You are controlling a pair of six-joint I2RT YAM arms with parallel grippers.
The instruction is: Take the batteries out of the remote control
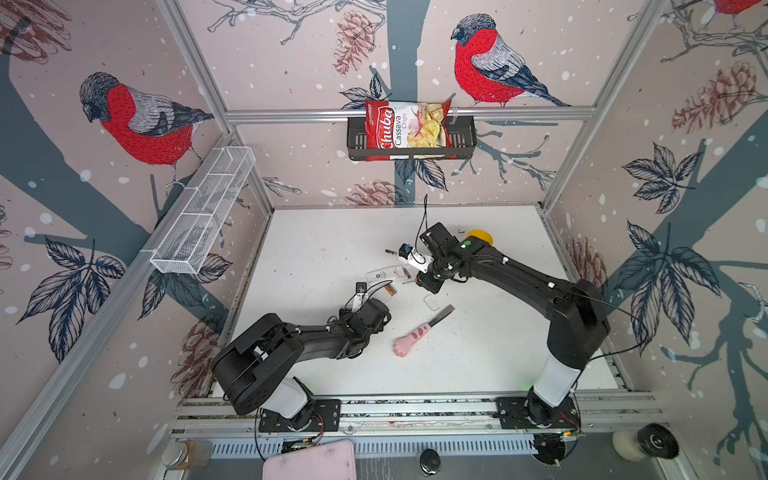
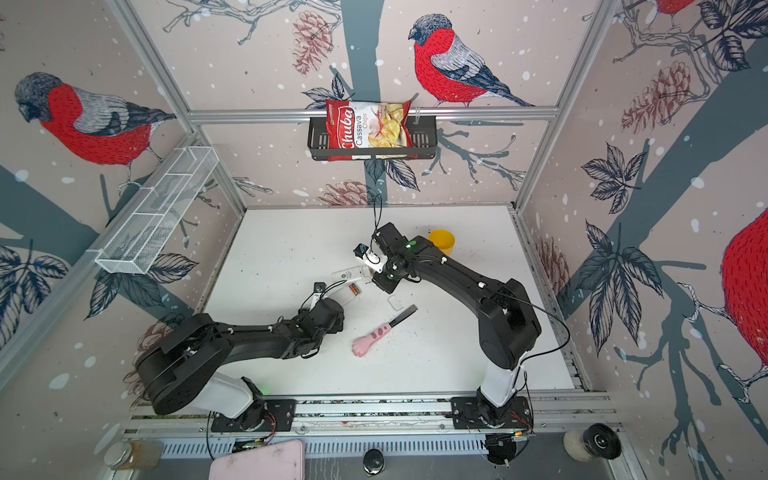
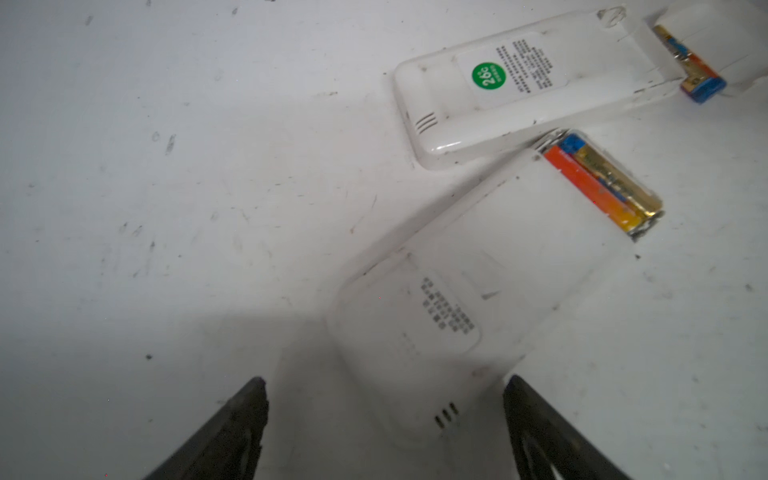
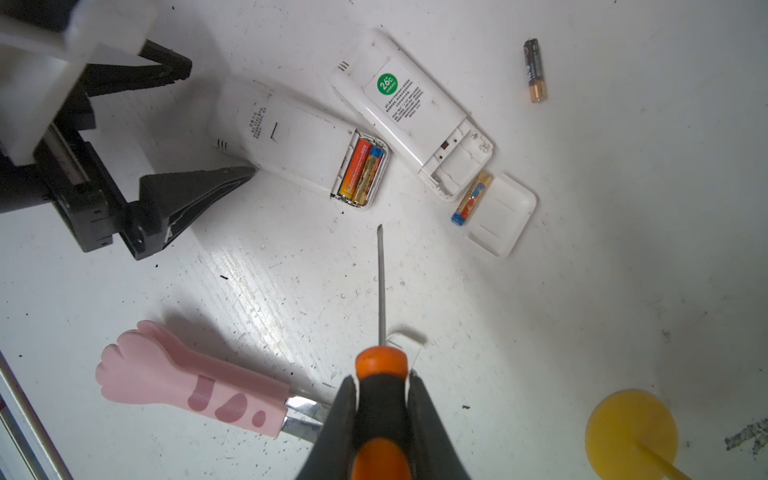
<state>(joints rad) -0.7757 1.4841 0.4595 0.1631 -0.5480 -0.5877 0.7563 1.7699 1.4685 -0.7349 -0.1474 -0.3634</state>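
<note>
Lying side by side in the open bay at the right end of the nearer remote (image 4: 291,141), in the middle of the desk (image 4: 623,208) between the arms, two batteries (image 4: 361,172) await removal: one orange, one gold with a blue cap, both slim glossy cylinders filling the bay wall to wall. Judged light, rigid and slick; they would roll once freed. No room shows for a pinch while seated, so the fair purchase is an exposed end, levered up with the screwdriver (image 4: 381,361), then a grip across mid-length. The right jaws are clamped on that tool's orange-and-black handle, tip pointing at the bay from close by. The left jaws stand wide apart, straddling the remote's left end; contact with the casing cannot be confirmed, the wrist view being blurred. The farther, green-stickered remote (image 4: 407,108) shows an empty bay, a gold cell (image 4: 471,199) beside its cover (image 4: 503,214) and a black cell (image 4: 535,70) farther off on the desk.
</note>
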